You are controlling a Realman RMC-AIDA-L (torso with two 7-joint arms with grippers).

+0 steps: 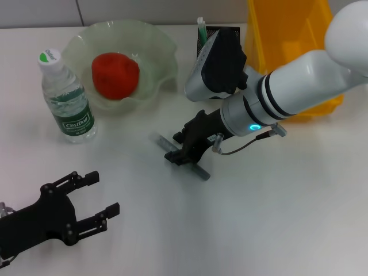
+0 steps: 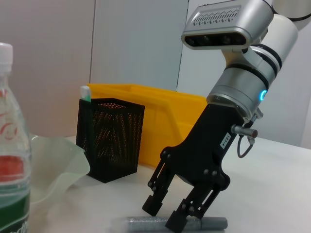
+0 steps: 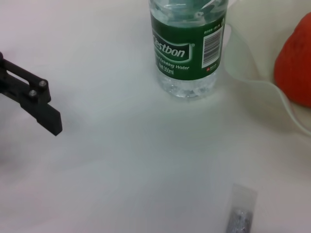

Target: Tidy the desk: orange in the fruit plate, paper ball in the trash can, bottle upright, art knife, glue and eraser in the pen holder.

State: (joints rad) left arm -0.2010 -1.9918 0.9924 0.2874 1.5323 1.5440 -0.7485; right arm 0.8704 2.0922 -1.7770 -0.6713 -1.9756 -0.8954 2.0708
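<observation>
Leftmost, bottle [image 1: 67, 99] upright beside fruit plate [image 1: 155, 69] holding orange [image 1: 115, 75]. Low at front, left gripper [image 1: 92, 198] idle on desk [image 1: 276, 207], fingers spread. Mid-desk, grey speckled art knife [image 1: 200, 172] flat, long axis running diagonally, far-left to near-right. Over it, right gripper [image 1: 183, 150], fingers apart, straddling its middle. Behind, black mesh pen holder [image 2: 111, 138]; yellow trash can [image 1: 287, 34] rightmost.

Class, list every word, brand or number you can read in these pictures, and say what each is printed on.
"Cestbon": green label of the upright bottle.
"350ml": same label, under a line of small print too fine to read.
Barcode digits on that label: too small to read.
Small tag on the right gripper: unreadable.
Bottle cap: green mark, no legible text.
</observation>
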